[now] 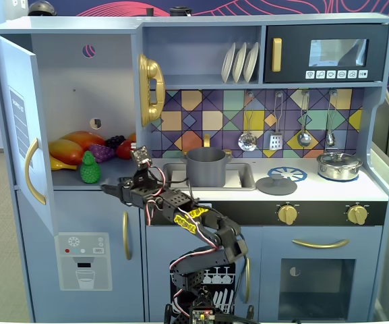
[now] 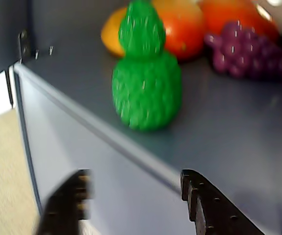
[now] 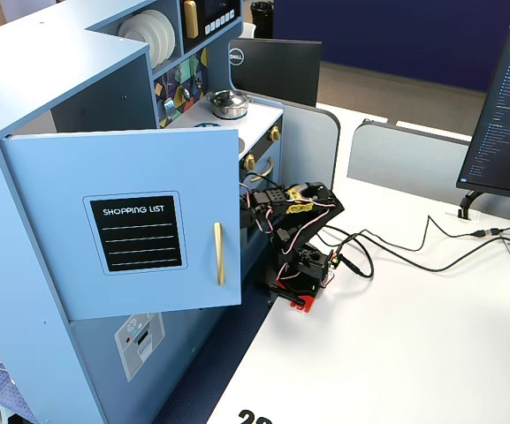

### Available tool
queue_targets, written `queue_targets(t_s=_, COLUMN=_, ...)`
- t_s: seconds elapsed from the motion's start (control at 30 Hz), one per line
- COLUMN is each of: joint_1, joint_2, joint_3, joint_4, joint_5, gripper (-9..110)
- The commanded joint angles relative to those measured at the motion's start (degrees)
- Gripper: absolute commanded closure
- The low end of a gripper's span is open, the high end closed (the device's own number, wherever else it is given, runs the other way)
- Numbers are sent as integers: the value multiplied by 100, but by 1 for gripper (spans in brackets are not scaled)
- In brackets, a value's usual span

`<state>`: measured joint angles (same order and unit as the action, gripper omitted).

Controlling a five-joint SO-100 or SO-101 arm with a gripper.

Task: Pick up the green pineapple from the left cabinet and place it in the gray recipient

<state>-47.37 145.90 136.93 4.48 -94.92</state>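
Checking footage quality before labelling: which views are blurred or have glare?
Wrist view: soft overall; the pineapple and grapes are fuzzy, and one finger of the open gripper is smeared. A fixed view: sharp, evenly lit, with slight glare on the microwave window. The side fixed view: sharp, bright desk.

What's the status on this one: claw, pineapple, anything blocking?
Claw open, empty, short of the left cabinet shelf edge. Green pineapple upright at the shelf front, untouched. Grapes and other fruit behind it; approach looks clear.

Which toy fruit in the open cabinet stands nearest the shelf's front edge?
The bumpy bright green plastic pineapple; the orange-red fruit and purple grapes lie farther back.
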Motion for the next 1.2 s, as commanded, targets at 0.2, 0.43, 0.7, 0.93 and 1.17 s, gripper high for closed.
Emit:
queue_targets(t_s=0.2, joint_1=211, joint_2=-967, joint_3=-765, joint_4=-1107, joint_5=650, gripper=67)
queue_targets(t_s=0.43, joint_1=272, joint_2=-1775, joint_3=-1362, joint_4=-1204, joint_5=642, gripper=64)
queue_targets(t_s=0.7, joint_1=202, joint_2=-2487, joint_3=-1881, joint_4=-1477, joint_5=360, gripper=63)
queue_targets(t_s=0.93, joint_1=272, joint_2=-3015, joint_3=-2391, joint_4=-1503, joint_5=352, gripper=64)
queue_targets(t_s=1.17, joint_1=325, joint_2=-3357, joint_3=-2619, joint_4=-1564, joint_5=378, gripper=65)
